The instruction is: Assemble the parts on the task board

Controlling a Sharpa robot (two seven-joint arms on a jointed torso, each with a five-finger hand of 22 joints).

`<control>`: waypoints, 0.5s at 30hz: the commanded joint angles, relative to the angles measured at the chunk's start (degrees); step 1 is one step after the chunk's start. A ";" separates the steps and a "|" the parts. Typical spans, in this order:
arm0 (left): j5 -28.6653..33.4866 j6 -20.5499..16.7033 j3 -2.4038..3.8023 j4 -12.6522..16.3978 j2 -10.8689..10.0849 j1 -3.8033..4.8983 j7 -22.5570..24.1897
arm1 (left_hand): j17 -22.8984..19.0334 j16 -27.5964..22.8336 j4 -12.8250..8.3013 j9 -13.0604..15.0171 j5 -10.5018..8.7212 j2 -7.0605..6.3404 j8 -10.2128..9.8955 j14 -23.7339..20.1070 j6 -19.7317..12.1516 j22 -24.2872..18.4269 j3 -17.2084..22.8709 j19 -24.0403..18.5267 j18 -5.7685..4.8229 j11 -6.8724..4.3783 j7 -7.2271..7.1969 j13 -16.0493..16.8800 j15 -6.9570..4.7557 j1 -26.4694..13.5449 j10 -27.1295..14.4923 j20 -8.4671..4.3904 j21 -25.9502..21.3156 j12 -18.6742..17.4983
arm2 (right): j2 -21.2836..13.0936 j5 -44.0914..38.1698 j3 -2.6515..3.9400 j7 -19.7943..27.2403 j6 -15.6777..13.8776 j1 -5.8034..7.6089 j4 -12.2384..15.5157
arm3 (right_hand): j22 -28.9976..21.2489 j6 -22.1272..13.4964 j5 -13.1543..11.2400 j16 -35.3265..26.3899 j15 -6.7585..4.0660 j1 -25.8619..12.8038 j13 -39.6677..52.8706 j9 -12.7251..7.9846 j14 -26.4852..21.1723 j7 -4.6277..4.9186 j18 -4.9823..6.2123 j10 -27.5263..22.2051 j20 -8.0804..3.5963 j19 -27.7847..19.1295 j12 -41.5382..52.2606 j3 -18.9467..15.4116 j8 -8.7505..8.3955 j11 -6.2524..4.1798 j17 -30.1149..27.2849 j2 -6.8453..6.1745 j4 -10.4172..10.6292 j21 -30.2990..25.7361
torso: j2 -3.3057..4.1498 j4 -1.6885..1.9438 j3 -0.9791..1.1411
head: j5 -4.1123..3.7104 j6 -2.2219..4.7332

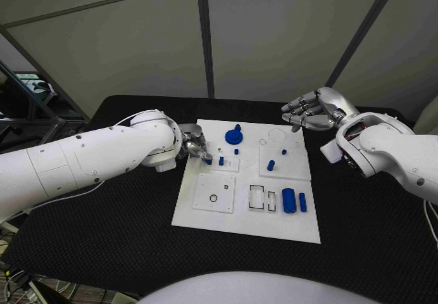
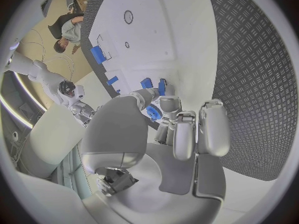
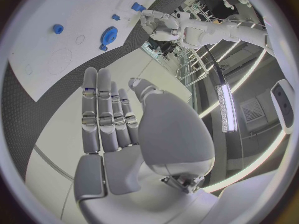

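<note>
The white task board [image 1: 245, 218] lies in the middle of the black table. My left hand [image 1: 192, 146] is at the board's left edge, and its thumb and a finger pinch a small blue part [image 2: 154, 112] low over a raised white block [image 1: 228, 163]. Two more blue pieces [image 2: 146, 83] stand just beyond the fingertips. A blue gear [image 1: 235, 135] sits at the far side of the board, and it appears again as the gear [image 3: 109, 35] in the right wrist view. My right hand [image 1: 310, 109] hovers above the board's far right corner, fingers straight, holding nothing.
A thick blue cylinder [image 1: 288, 200] and a blue bar [image 1: 302, 201] lie near the board's right edge. A short peg [image 1: 271, 165] and a smaller one [image 1: 284, 152] stand on the right block. A white plate with round holes [image 1: 214, 192] is at the near left.
</note>
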 commanded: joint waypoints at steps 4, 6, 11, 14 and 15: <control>-0.84 -0.50 -0.07 0.04 0.09 -0.03 -0.61 | 13.63 0.24 -7.47 0.17 0.27 0.22 0.30 5.57 0.30 3.92 7.84 0.42 -4.18 -0.14 0.05 0.09 -0.41 -0.43 0.56 0.12 0.43 0.22 | 0.06 -0.10 0.03 0.20 0.31 0.08 0.07 | -0.07 0.19 0.17 -0.35 -0.02 -0.17 -0.06 0.09 0.49 0.07 0.21 0.46 0.08 0.34 -0.28 0.36 0.08 0.09 0.09 0.19 -0.02 -0.33 | 0.01 -0.01 0.00 | 0.02 -0.03; -0.84 -0.51 -0.07 0.07 0.11 -0.03 -0.61 | 13.63 0.24 -7.47 0.17 0.27 0.22 0.30 5.57 0.30 3.92 7.84 0.42 -4.18 -0.14 0.05 0.09 -0.41 -0.43 0.56 0.12 0.43 0.22 | 0.06 -0.10 0.03 0.20 0.33 0.08 0.07 | -0.07 0.19 0.17 -0.35 -0.02 -0.17 -0.06 0.09 0.49 0.07 0.21 0.46 0.08 0.34 -0.28 0.36 0.08 0.09 0.09 0.19 -0.02 -0.33 | 0.01 0.00 0.00 | -0.02 -0.06; -0.84 0.44 -0.07 0.22 0.18 -0.03 -0.66 | 13.63 0.24 -7.47 0.17 0.27 0.22 0.30 5.57 0.30 3.92 7.84 0.42 -4.18 -0.14 0.05 0.09 -0.41 -0.43 0.56 0.12 0.43 0.22 | 0.05 -0.10 0.03 0.18 0.41 0.08 0.06 | -0.07 0.19 0.17 -0.36 -0.02 -0.17 -0.07 0.09 0.49 0.07 0.21 0.46 0.08 0.34 -0.28 0.36 0.08 0.09 0.09 0.19 -0.02 -0.33 | -0.01 -0.01 0.01 | -0.04 -0.13; -0.84 1.34 -0.07 0.17 0.23 -0.03 -0.71 | 13.63 0.24 -7.47 0.17 0.27 0.22 0.30 5.57 0.30 3.92 7.84 0.42 -4.18 -0.14 0.05 0.09 -0.41 -0.43 0.56 0.12 0.43 0.22 | 0.05 -0.10 0.03 0.21 0.41 0.08 0.06 | -0.09 0.17 0.23 -0.42 -0.01 -0.17 -0.15 0.09 0.51 0.09 0.20 0.45 0.07 0.37 -0.29 0.37 0.06 0.10 0.10 0.13 -0.04 -0.38 | -0.02 0.00 0.01 | -0.05 -0.13; -0.84 1.59 -0.07 0.14 0.25 -0.03 -0.73 | 13.64 0.24 -7.49 0.19 0.28 0.20 0.33 5.57 0.31 3.93 7.88 0.43 -4.19 -0.15 0.04 0.07 -0.42 -0.45 0.57 0.12 0.44 0.21 | 0.05 -0.10 0.03 0.22 0.42 0.08 0.07 | -0.09 0.17 0.23 -0.42 -0.01 -0.17 -0.15 0.09 0.51 0.09 0.20 0.45 0.07 0.37 -0.29 0.37 0.06 0.10 0.10 0.13 -0.04 -0.38 | -0.04 0.01 0.01 | -0.06 -0.12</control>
